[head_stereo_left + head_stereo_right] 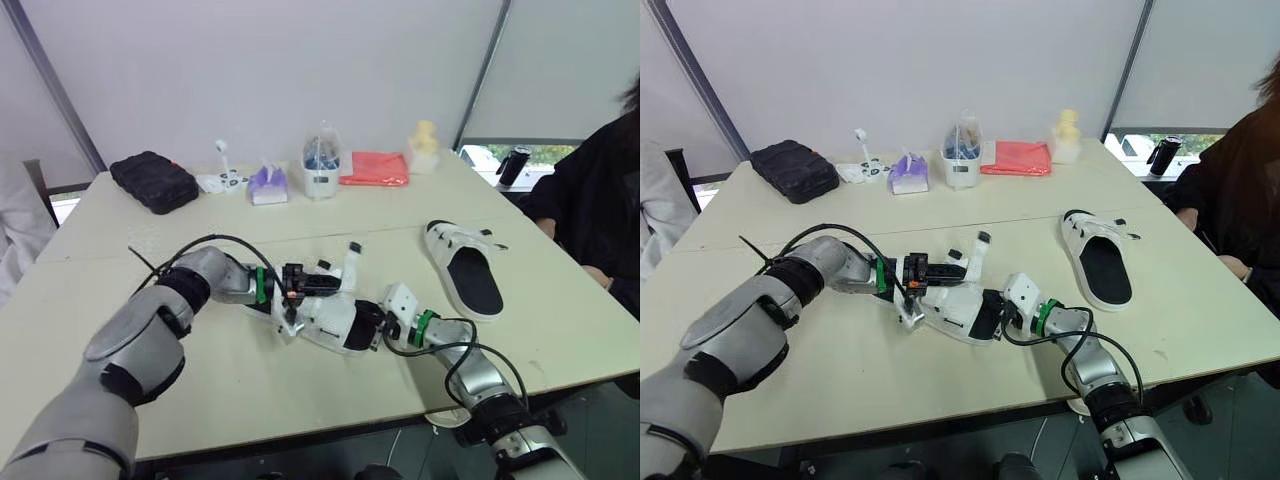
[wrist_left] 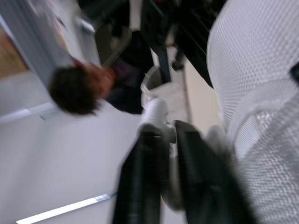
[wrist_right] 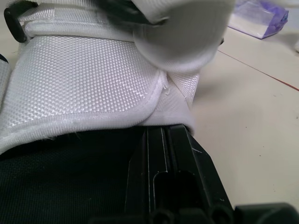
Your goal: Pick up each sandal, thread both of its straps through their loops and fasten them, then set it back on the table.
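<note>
— Where is the sandal (image 1: 335, 318) sitting right now?
— It is lying between the two hands, near the front middle of the worktop (image 1: 250, 385). I cannot tell whether it is touching the surface.
— What is the left hand (image 1: 292, 285) doing?
— It is reaching in at the sandal's left end, and its fingers (image 2: 140, 186) are pinching a white strap (image 2: 154, 114).
— And the right hand (image 1: 378, 325)?
— It is clamping the sandal's opposite end. One of its fingers (image 3: 163, 172) is lying on the black footbed, just under a white band.
— And the other sandal (image 1: 468, 270)?
— It is lying flat, sole down, well apart to the right, near a person in black (image 1: 600, 190).
</note>
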You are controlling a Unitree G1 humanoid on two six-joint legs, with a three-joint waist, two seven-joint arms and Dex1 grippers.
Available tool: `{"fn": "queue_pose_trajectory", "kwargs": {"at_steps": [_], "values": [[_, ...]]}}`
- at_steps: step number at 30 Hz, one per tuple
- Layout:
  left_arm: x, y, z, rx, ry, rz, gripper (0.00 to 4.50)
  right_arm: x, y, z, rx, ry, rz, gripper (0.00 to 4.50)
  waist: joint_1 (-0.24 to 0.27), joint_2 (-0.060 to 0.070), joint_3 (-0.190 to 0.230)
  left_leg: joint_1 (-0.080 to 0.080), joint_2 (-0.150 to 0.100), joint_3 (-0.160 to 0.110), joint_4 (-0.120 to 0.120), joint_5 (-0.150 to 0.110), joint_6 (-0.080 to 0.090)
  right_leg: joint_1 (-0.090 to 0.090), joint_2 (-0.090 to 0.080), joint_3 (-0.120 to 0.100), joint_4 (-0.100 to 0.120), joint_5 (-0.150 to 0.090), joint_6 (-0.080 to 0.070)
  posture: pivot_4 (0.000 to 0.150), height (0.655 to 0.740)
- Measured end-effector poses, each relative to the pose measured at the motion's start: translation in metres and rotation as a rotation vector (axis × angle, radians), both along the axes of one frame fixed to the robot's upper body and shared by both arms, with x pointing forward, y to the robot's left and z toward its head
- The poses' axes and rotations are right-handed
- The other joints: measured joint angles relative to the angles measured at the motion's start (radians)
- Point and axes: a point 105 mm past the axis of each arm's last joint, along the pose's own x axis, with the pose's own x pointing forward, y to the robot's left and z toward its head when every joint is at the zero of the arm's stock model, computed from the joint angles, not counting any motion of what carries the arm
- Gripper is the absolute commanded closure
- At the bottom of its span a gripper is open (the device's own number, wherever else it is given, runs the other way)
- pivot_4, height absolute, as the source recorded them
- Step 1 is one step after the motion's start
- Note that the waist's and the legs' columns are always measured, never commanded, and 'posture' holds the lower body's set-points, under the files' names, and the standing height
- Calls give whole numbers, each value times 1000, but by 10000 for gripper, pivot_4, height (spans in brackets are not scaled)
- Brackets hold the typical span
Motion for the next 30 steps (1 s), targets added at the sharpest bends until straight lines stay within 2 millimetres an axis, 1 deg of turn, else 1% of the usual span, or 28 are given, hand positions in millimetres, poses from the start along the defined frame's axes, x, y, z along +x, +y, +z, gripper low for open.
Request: {"fn": "queue_pose_trajectory", "kwargs": {"at_steps": [1,2,3,5,9,12,14,16,18,19,20,22,24,25,27,28,29,30], "values": [[-1,-1,2,-11,5,-9,21021,0,0,0,0,2,-1,45000,0,-1,0,0,0,0,0,0,0,0,0,0,0,-1,2,1500,7400],[-2,-1,4,-34,38,-8,15381,0,-1,-1,0,3,-2,45000,1,-1,-1,1,0,0,0,0,0,1,0,0,0,-1,2,1500,7400],[-2,-2,8,-78,108,11,9698,0,-1,-1,0,2,-2,45000,1,-2,-1,1,0,0,0,0,0,1,0,-1,0,-1,2,1500,7400],[1,-5,18,-172,272,69,266,0,-1,0,0,1,-5,45000,3,-2,-1,0,0,0,1,0,0,1,-1,-1,0,0,0,1500,7400],[5,-10,33,-240,465,113,266,0,-2,-1,0,2,-4,45000,2,-2,-1,0,0,0,1,0,0,1,-1,-2,-1,1,-2,1500,7400],[10,-12,38,-259,581,156,266,0,-2,-1,-3,2,-4,45000,1,-2,-1,0,0,0,1,0,0,1,-1,-2,-1,1,-2,1500,7400],[14,-10,34,-205,646,195,266,0,-1,-1,-5,1,-3,45000,-1,-2,-1,0,0,0,1,0,0,1,-1,-2,-1,1,-2,1500,7400],[19,-2,24,-89,747,266,266,1,-1,-1,-6,1,-2,45000,-2,-2,-2,0,0,0,1,0,1,1,-1,-3,-1,1,-2,1500,7400],[26,7,15,-5,927,349,266,1,-1,-1,-7,1,-2,45000,-5,-1,-2,0,0,0,1,0,1,2,0,-3,-1,0,-3,1500,7400],[25,12,15,30,1056,360,266,1,0,-1,-7,1,1,45000,-8,-1,-2,-1,1,0,2,0,1,2,0,-2,0,0,-3,1500,7400],[18,21,19,84,1228,345,266,1,2,0,-7,-1,7,45000,-15,-1,-1,-1,1,-1,1,0,1,1,0,-2,0,0,-4,1500,7400],[0,37,33,176,1467,323,266,1,4,1,-6,-7,14,45000,-28,0,0,-2,1,-2,1,-1,2,0,0,-2,2,-2,-5,1500,7400],[-13,44,57,210,1616,294,266,0,2,0,-11,-3,15,45000,-25,0,0,0,0,-5,1,-1,2,2,0,-2,2,-3,-4,1500,7400],[-17,42,67,214,1659,273,266,1,0,-1,-13,-1,11,45000,-21,0,-1,1,0,-5,2,-1,2,4,0,-2,1,-3,-4,1500,7400],[-16,30,83,217,1731,240,266,1,-3,-2,-17,5,3,45000,-13,-2,-1,3,-1,-6,3,-1,2,7,0,-3,0,-3,-4,1500,7400],[-13,20,90,208,1763,221,266,2,-4,-2,-18,6,-1,45000,-9,-2,-2,4,-1,-6,4,-1,2,9,0,-3,-1,-5,-2,1500,7400],[-6,7,98,168,1798,203,266,2,-5,-2,-19,5,-4,45000,-4,-3,-2,4,-1,-6,4,-1,2,9,1,-3,-2,-6,0,1500,7400],[0,-2,104,131,1818,201,266,2,-4,-3,-20,9,0,45000,-3,-3,-2,3,-1,-6,4,-1,2,8,1,-3,-2,-6,0,1500,7400]]}}
